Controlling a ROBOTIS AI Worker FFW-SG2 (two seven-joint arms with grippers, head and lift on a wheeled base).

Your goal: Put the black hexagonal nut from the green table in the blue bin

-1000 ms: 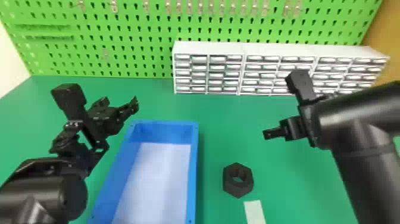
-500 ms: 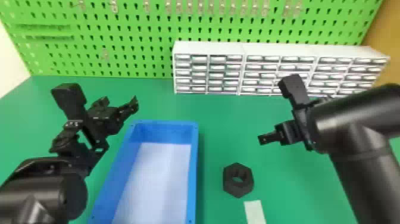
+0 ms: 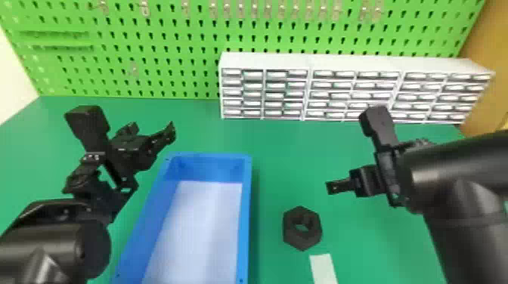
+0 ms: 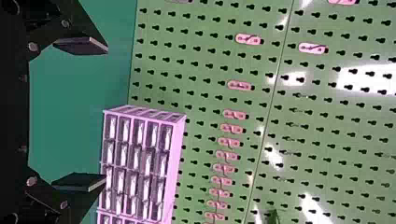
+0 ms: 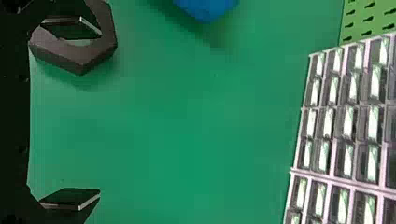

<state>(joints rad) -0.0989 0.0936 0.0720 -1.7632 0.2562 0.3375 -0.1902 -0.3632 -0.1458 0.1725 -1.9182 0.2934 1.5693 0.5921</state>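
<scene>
Black hexagonal nut (image 3: 302,241), thick-walled with a round hole through its middle, lies flat on the green table (image 3: 283,143), to the right of the blue rectangular open-topped bin (image 3: 208,170) and apart from it. The bin stands left of the middle and has a pale floor; the nut is outside it.

My right gripper (image 3: 333,187) is above the table, to the right of the nut and a little farther off. My right wrist view shows its two flat black fingers spread wide with nothing between them, and one of them crosses in front of the nut's hole. From that I cannot tell whether they touch.

My left gripper (image 3: 153,130) is parked near the bin's far left corner, its jaws apart too, and empty.

Near the nut, on its near side and slightly right, a flat white strip (image 3: 323,268) lies on the table. At the far side I see a long white cabinet of small drawers (image 3: 378,64), right of the middle, and behind it a bright green perforated pegboard (image 3: 170,39) with a row of small metal hooks (image 3: 145,9) up high.
</scene>
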